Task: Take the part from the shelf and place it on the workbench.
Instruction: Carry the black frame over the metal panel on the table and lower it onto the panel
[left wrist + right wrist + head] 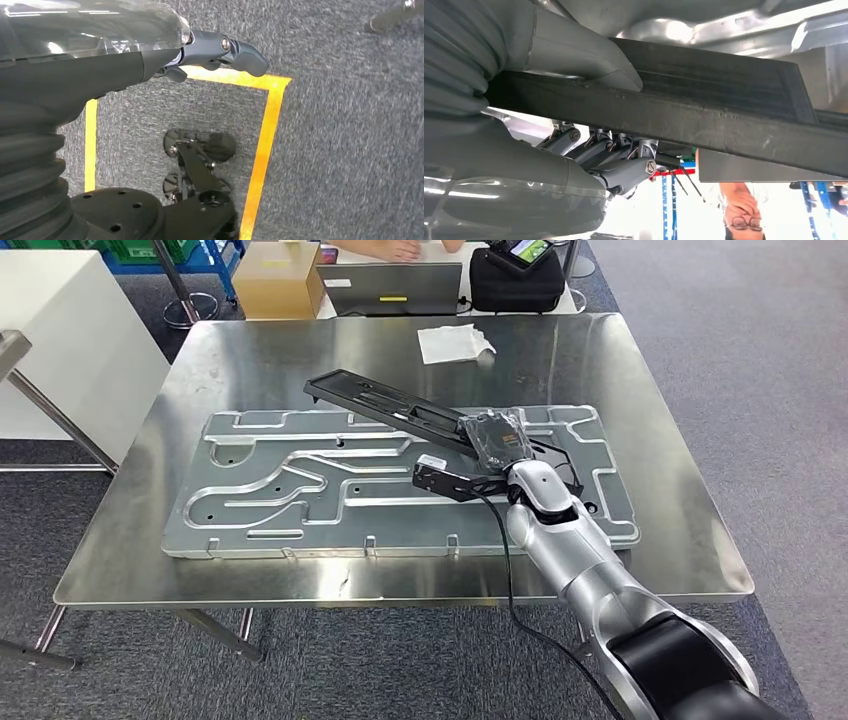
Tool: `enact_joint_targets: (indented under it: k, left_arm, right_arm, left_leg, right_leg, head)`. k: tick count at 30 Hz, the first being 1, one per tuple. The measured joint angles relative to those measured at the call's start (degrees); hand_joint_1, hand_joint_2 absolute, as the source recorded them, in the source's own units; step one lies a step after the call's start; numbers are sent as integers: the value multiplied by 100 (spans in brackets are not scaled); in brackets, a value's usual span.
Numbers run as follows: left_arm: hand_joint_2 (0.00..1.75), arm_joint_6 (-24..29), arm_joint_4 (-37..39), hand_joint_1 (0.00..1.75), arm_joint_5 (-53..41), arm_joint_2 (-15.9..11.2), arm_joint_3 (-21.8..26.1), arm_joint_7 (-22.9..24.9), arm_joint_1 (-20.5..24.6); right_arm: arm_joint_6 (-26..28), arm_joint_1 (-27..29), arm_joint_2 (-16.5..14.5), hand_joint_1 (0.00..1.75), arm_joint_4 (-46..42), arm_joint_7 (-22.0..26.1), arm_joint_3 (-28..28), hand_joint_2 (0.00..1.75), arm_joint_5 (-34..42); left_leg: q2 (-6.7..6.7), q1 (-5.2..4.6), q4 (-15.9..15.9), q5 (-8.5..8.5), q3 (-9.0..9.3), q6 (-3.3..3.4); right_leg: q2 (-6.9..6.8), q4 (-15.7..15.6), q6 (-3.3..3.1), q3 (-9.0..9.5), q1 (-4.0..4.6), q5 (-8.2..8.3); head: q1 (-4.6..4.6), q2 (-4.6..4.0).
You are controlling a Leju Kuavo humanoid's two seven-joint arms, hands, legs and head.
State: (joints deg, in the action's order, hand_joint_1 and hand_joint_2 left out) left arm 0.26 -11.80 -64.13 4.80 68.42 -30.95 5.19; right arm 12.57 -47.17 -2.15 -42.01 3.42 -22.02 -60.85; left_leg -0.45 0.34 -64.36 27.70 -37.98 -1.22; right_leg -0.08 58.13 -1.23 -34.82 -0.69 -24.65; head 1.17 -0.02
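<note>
A long flat black part (385,405) lies slantwise above the big ribbed metal plate (300,490) on the steel workbench (190,370). My right hand (492,437) grips the part's near end. In the right wrist view the thumb (589,55) presses on one face of the black part (724,100) and the fingers (609,160) curl under the other face. My left hand (220,52) hangs over grey carpet with nothing in it, its fingers curled in.
A white cloth (455,342) lies at the workbench's far edge. Beyond it sit a cardboard box (278,278), a laptop (395,288) and a black bag (515,280), with a person's hand (395,248) there. A white table (60,340) stands at the left.
</note>
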Motion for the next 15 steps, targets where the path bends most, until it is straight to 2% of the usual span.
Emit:
enact_joint_targets:
  k: [2,3,4,5,7,8,9,12,13,15]
  left_arm:
    - [175,-1,0,0,7,1,0,5,-1]
    - [175,3,0,0,18,1,1,16,-5]
    - [175,7,0,0,32,0,4,33,-10]
    - [175,11,0,0,48,-1,11,58,-13]
    - [175,32,0,0,79,-3,42,119,-12]
    - [175,49,0,0,96,-3,62,148,-11]
    - [175,73,0,0,115,-2,84,176,-11]
    - [175,150,0,0,167,2,132,236,-13]
    - [175,170,0,0,174,6,141,249,-11]
    - [175,193,0,0,175,13,154,264,-6]
  right_arm:
    - [-31,-49,-28,175,136,-64,-37,175,-128]
    - [-52,-67,-35,175,231,-140,-67,175,-297]
    - [-69,-86,-42,175,347,-237,-103,175,-519]
    - [-77,-109,-50,175,486,-336,-147,175,-765]
    - [-60,-171,-72,175,799,-485,-238,175,-1190]
    - [-50,-207,-85,175,945,-528,-281,175,-1330]
    - [-43,-242,-104,175,1083,-567,-323,175,-1436]
    - [-60,-319,-165,175,1402,-684,-426,175,-1630]
    - [-67,-343,-181,175,1483,-713,-456,175,-1673]
    - [-75,-376,-205,175,1625,-748,-512,175,-1723]
  left_leg:
    - [4,21,-762,334,-342,-39]
    - [5,31,-973,377,-442,-52]
    - [7,39,-954,304,-433,-60]
    - [9,49,-707,140,-314,-62]
    - [11,61,96,-205,88,-51]
    - [8,57,386,-292,233,-28]
    - [6,48,543,-317,313,-2]
    - [12,38,600,-319,352,104]
    - [21,46,624,-333,369,147]
    - [42,56,662,-361,386,217]
  right_leg:
    - [-6,4,-15,0,4,-4]
    - [-9,8,-14,0,4,-7]
    - [-12,15,-9,1,1,-11]
    - [-13,24,2,2,-4,-18]
    - [-8,58,43,-4,-1,-42]
    - [-1,73,71,-11,8,-49]
    - [5,80,101,-14,17,-52]
    - [17,68,197,11,18,-52]
    - [18,130,226,-7,12,-108]
    - [20,581,269,-196,-3,-397]
  head:
    - [0,0]
    - [0,0]
    - [1,0]
    - [1,0]
    - [1,0]
    - [-1,0]
    - [-2,0]
    - [-3,0]
    - [-3,0]
    - [-3,0]
